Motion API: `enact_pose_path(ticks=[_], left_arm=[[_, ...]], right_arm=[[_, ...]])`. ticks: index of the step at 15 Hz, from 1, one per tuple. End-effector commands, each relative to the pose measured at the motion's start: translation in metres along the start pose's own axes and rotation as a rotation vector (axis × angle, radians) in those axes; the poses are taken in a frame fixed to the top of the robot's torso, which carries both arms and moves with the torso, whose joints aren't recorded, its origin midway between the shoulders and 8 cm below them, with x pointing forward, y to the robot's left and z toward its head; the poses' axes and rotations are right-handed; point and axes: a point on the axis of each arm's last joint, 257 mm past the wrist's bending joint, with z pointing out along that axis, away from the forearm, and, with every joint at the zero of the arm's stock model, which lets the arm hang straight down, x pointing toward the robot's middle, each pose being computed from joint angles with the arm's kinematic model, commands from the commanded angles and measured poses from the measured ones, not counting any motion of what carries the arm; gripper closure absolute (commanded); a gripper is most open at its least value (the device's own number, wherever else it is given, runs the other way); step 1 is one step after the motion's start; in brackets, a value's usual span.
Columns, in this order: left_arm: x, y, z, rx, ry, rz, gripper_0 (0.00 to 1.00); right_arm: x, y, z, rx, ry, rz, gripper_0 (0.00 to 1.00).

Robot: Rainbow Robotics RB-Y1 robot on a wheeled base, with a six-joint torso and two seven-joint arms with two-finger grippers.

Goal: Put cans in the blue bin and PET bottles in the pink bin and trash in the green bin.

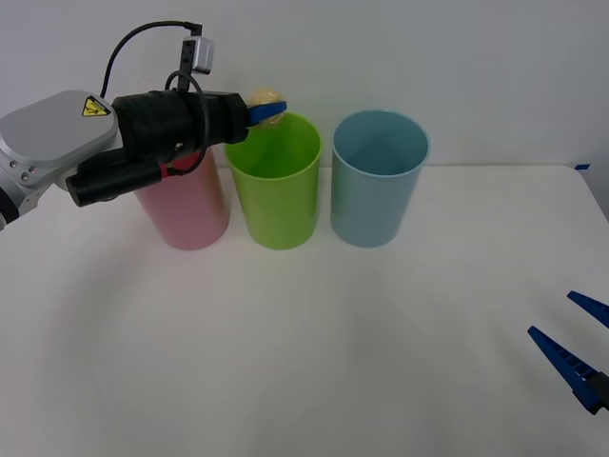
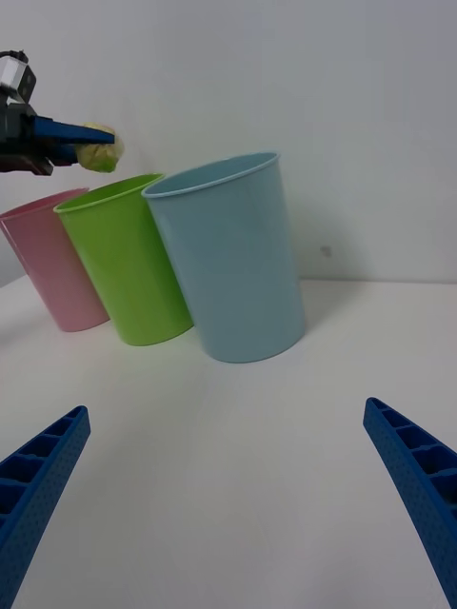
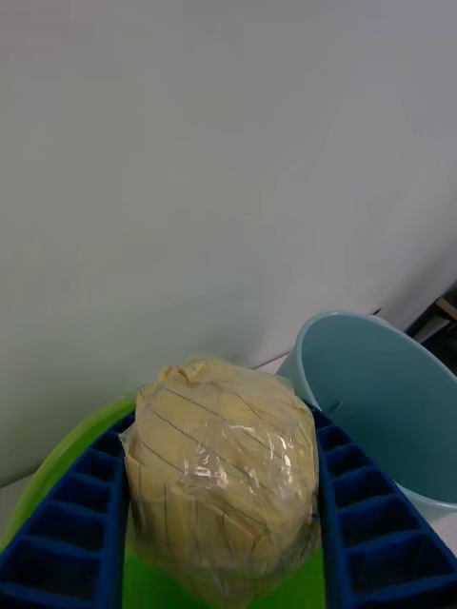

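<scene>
While the trash (image 1: 266, 98) was pinched between the left gripper (image 1: 268, 109) fingers above the green bin (image 1: 276, 186) rim, release was judged next; the right gripper (image 1: 571, 343) was parked, spread.

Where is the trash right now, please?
In the front view, the trash is clamped in the left gripper, held above the green bin's back-left rim.

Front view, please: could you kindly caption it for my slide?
Left gripper holds the trash above the green bin; right gripper waits open.
</scene>
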Motion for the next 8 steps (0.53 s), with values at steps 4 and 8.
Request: enact_pose_path(ticks=[4, 8], left_arm=[[-0.0007, -0.0004, 0.0005, 0.000, -0.003, -0.003, 0.00], [-0.0019, -0.0012, 0.0006, 0.002, -0.005, -0.014, 0.00]], right_arm=[[0.0000, 0.0000, 0.0000, 0.000, 0.000, 0.000, 0.00], [0.0000, 0.0000, 0.0000, 0.000, 0.000, 0.000, 0.00]])
